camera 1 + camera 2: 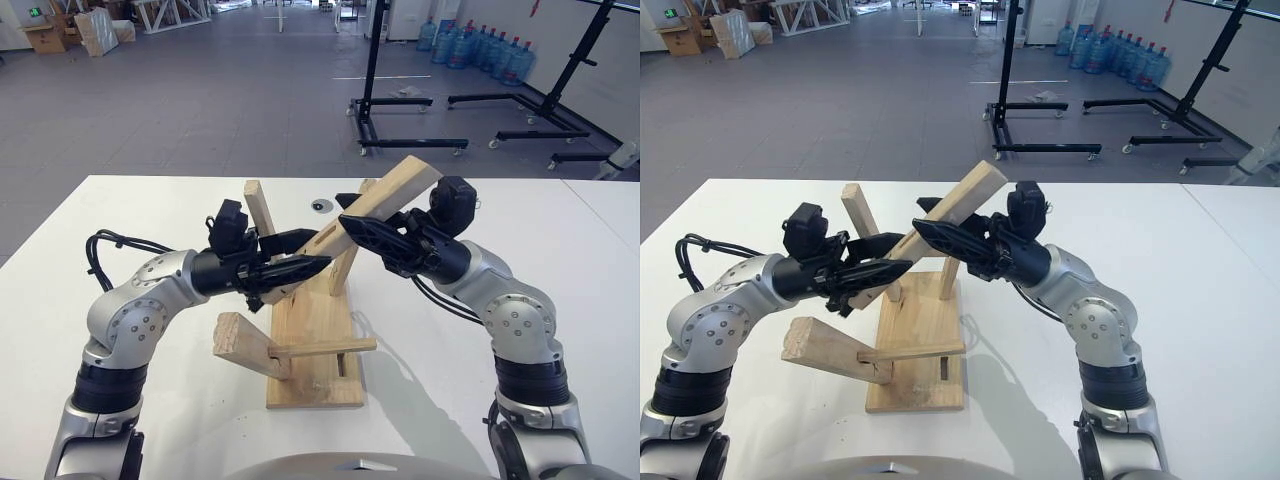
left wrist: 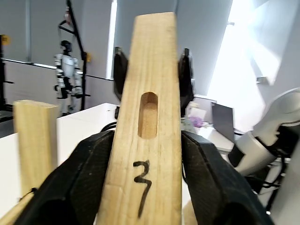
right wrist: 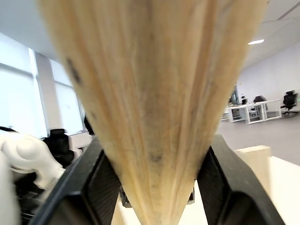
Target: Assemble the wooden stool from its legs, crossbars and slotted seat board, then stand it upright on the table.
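Stool part-built; I am fitting one leg (image 1: pixel 400 185).
Eye views: left pincer (image 1: pixel 305 268), right pincer (image 1: pixel 355 228) both clamping it, tilted, above seat board (image 1: pixel 310 385) near table's (image 1: pixel 150 210) front edge; other legs (image 1: pixel 262 210), crossbar (image 1: pixel 325 348) seated. Wrist views: fingers (image 2: pixel 84 178) hugging leg; uprighting pending.

Head stereo pair overlooks the table (image 1: pixel 120 210); wrist cameras closely face, seemingly, one leg (image 2: pixel 161 159).
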Action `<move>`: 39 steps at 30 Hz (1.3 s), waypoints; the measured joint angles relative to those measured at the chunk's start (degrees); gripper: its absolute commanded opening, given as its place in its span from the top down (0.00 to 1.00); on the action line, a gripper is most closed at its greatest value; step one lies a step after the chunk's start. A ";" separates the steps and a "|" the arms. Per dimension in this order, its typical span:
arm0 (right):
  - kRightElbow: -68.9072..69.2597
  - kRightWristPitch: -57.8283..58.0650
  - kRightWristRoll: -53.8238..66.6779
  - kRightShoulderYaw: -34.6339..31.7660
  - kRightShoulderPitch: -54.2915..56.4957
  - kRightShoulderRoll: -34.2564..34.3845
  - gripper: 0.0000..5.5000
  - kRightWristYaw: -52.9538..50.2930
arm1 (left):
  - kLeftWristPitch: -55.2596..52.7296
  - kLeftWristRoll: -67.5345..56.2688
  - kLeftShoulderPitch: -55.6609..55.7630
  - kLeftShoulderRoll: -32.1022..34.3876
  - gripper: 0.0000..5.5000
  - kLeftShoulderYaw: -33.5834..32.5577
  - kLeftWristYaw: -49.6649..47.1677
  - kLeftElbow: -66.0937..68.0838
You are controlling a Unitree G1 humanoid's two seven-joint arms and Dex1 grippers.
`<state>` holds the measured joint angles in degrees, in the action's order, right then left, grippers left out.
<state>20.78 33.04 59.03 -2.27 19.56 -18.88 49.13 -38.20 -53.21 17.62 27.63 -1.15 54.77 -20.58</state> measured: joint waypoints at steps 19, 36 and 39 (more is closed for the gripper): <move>-0.91 -2.18 -7.69 -5.77 -20.12 -20.84 0.63 24.82 | -0.06 -11.85 -9.95 3.22 0.24 -21.76 -9.93 -2.43; -9.11 -18.57 -19.81 4.13 -12.29 -19.23 0.63 27.84 | 0.12 -9.55 -7.77 4.79 0.24 -18.29 -7.97 1.44; -7.93 -20.32 -21.35 4.96 -12.13 -19.33 0.63 27.48 | 0.49 -8.96 -7.78 4.78 0.24 -17.97 -7.96 1.44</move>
<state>12.85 12.72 37.68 2.68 7.44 -38.22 76.60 -37.72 -62.17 9.84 32.41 -19.12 46.81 -19.14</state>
